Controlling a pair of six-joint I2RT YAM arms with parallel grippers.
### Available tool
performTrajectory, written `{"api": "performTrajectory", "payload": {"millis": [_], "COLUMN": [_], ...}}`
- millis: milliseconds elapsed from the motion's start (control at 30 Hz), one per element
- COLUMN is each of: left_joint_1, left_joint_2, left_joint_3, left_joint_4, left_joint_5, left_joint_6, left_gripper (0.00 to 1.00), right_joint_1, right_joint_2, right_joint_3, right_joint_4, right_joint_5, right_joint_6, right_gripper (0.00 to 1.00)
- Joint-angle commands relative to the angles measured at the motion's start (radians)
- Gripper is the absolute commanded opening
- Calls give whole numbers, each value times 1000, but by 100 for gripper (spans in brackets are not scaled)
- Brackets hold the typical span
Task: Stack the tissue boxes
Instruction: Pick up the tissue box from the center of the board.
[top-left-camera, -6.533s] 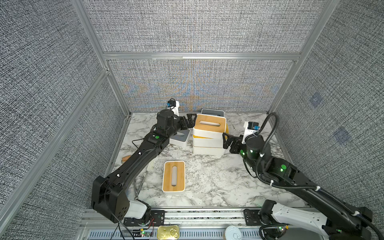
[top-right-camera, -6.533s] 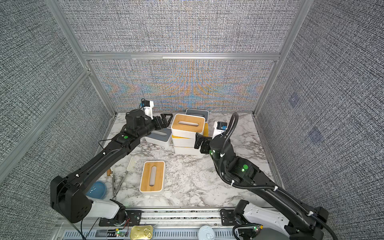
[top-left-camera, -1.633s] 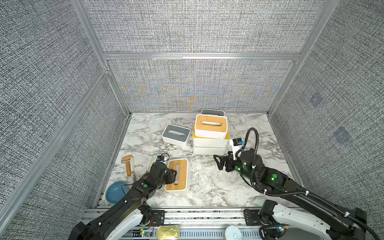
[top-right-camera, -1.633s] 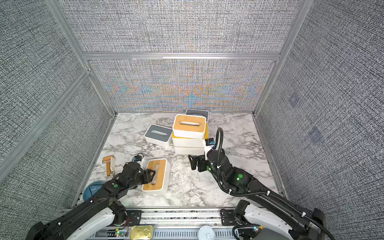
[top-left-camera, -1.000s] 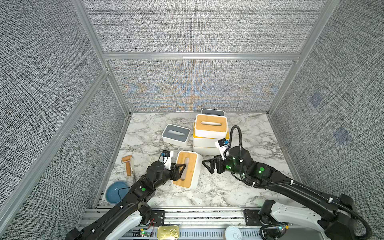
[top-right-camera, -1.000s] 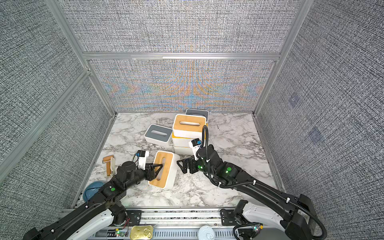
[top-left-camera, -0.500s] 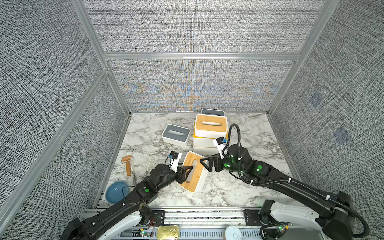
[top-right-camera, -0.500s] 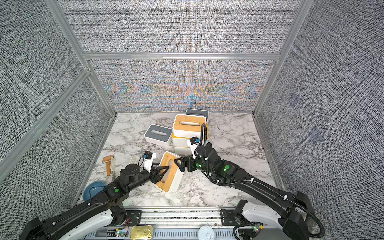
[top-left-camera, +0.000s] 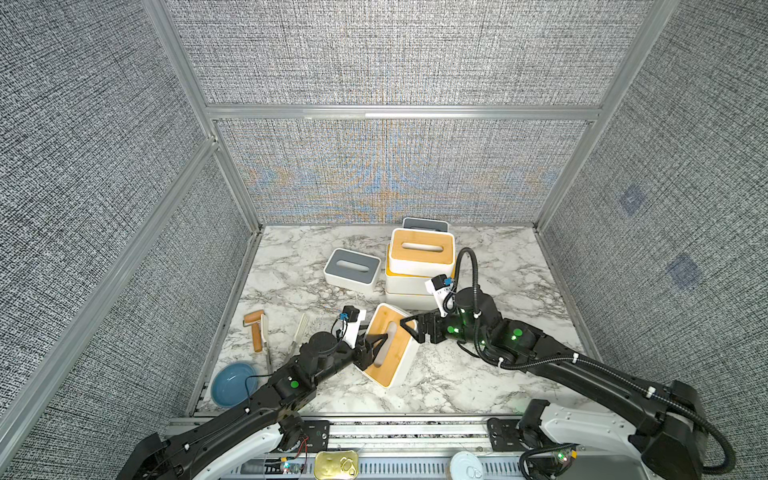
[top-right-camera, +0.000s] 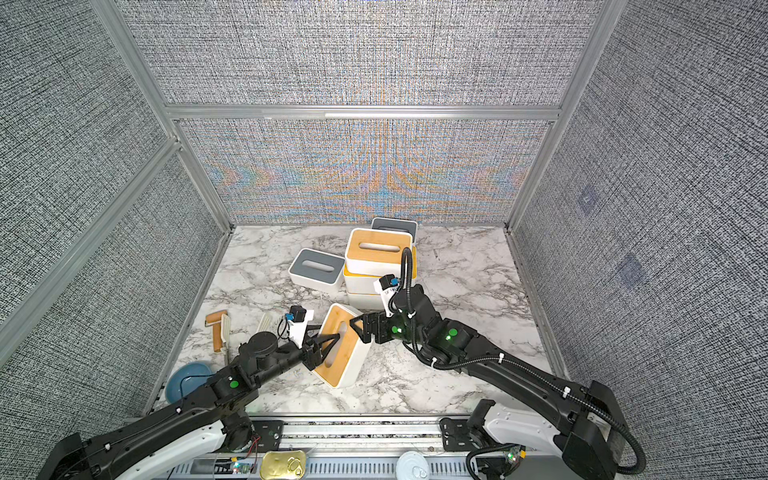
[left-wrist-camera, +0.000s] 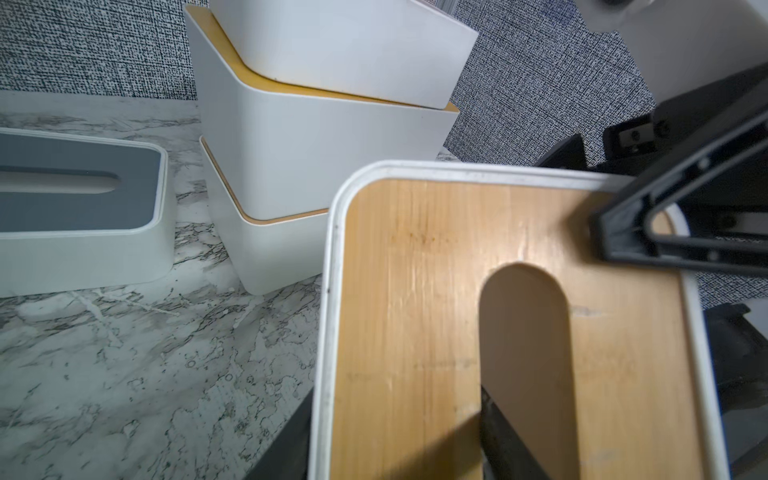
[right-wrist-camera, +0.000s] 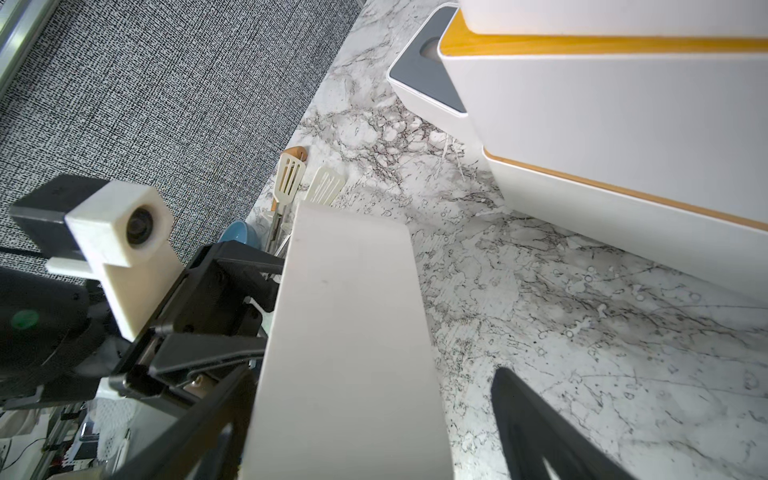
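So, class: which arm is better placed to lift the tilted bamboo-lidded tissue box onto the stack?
Probably the right arm: its open jaws straddle the end of the tilted box nearest the stack. The left arm pinches the lid at its slot from the left side.

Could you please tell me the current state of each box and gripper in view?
Tilted box: tipped up, held.
Left gripper: shut on the tilted box, one finger inside it.
Right gripper: open, fingers either side of the tilted box.
Stack: three boxes high, upright.
Grey box: lying flat, unstacked.
Rear grey box: behind the stack, mostly hidden.
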Motion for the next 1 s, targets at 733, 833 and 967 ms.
{"api": "performTrajectory", "payload": {"millis": [733, 833, 967], "left_joint_1": [-2, -3, -3], "left_joint_2": [-32, -27, -17], "left_joint_3": [-56, -57, -61], "left_joint_4": [181, 182, 193], "left_joint_5": [-17, -28, -29], "left_joint_6": [16, 18, 13], "left_gripper": [31, 31, 31], "right_joint_1": [-3, -3, -4], "right_joint_2": [0, 0, 1], "right_joint_3": [-13, -14, -13], "right_joint_4": [46, 55, 50], "right_joint_5": [-104, -118, -131], "right_joint_6": [63, 74, 87], "right_gripper": [74, 74, 74]}}
